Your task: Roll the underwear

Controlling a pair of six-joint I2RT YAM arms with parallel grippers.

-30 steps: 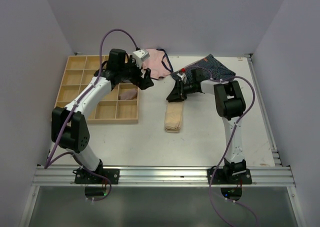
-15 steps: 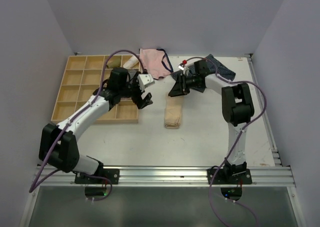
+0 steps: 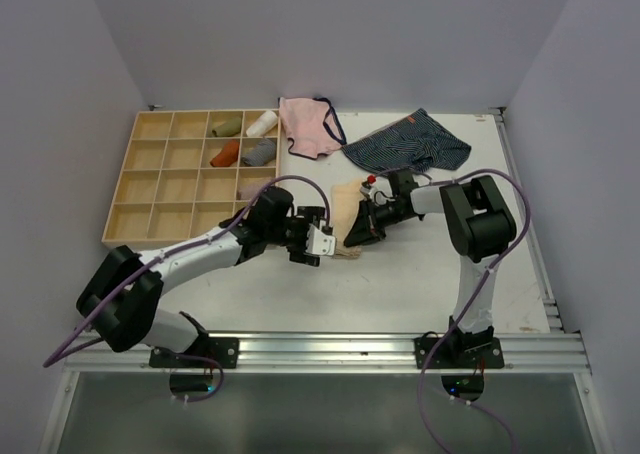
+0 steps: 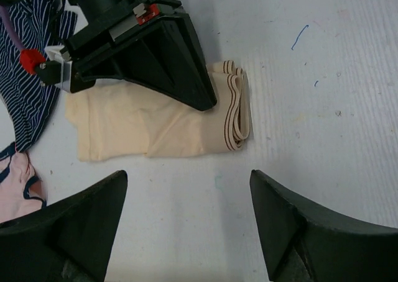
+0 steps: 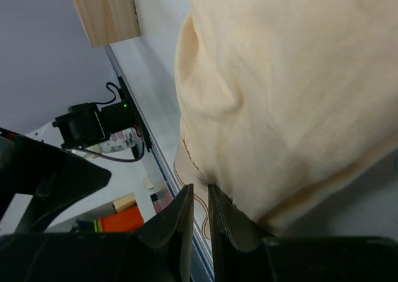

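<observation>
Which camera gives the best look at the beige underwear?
The left wrist view: the underwear lies nearly whole, folded flat, banded end showing. The overhead view shows it small and partly hidden; the right wrist view shows only a close-up patch of cloth.

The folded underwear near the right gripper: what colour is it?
The underwear is plain pale peach-beige; the left wrist view shows it best.

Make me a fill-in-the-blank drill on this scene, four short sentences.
1. The underwear lies folded on the ___.
2. The left gripper hovers near it with jaws ___.
3. The right gripper touches the peach ___.
4. The compartment tray is made of ___.
Missing: table; open; underwear; wood.
</observation>
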